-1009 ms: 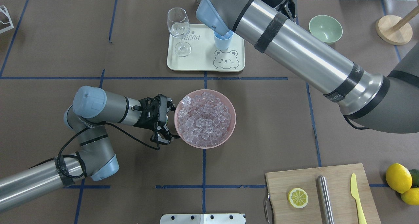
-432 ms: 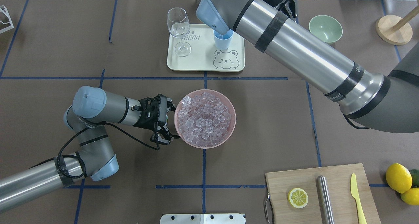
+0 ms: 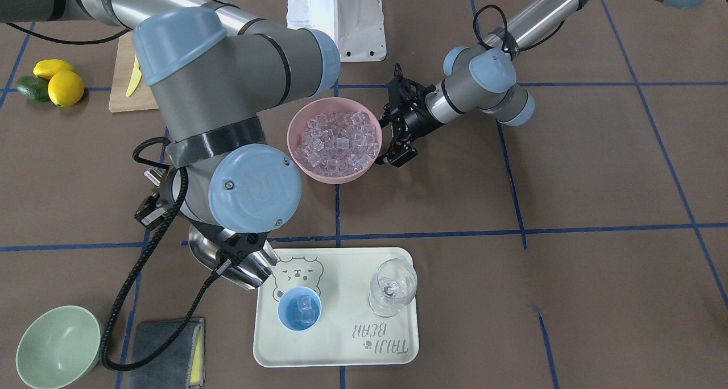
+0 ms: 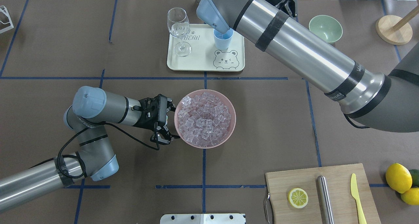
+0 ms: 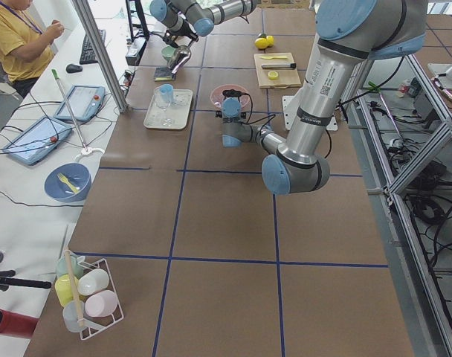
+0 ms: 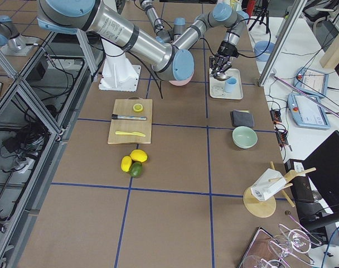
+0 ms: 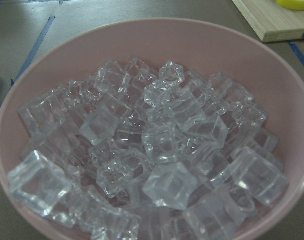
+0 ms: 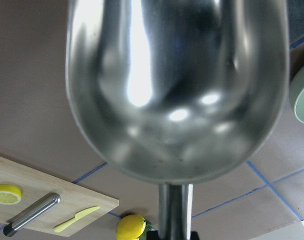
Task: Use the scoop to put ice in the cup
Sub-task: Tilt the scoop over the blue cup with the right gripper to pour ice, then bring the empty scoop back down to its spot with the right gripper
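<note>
The light-blue cup (image 3: pixel 300 310) stands on a cream tray (image 3: pixel 341 343) and holds a few ice cubes (image 3: pixel 305 305). In the overhead view the cup (image 4: pixel 223 42) is partly hidden under my right arm. My right gripper (image 3: pixel 232 255) is shut on the steel scoop (image 3: pixel 257 270), held just beside the tray's corner, close to the cup. The scoop's trough (image 8: pixel 177 85) looks empty. A pink bowl (image 4: pixel 229 101) is heaped with ice (image 4: pixel 204 117). My left gripper (image 4: pixel 167 121) is open, with its fingers spread along the bowl's left rim.
A stemmed glass (image 4: pixel 179 27) stands on the tray (image 4: pixel 203 62) left of the cup. A pale green bowl (image 4: pixel 325 28) sits at the far right, with a grey cloth (image 3: pixel 165 349) beside it. A cutting board (image 4: pixel 294 181) with a lemon slice, a steel cylinder and a knife lies near right, with lemons (image 4: pixel 398 177) beside it.
My right arm has stayed in place by the cup. The left arm and the pink bowl have not moved.
</note>
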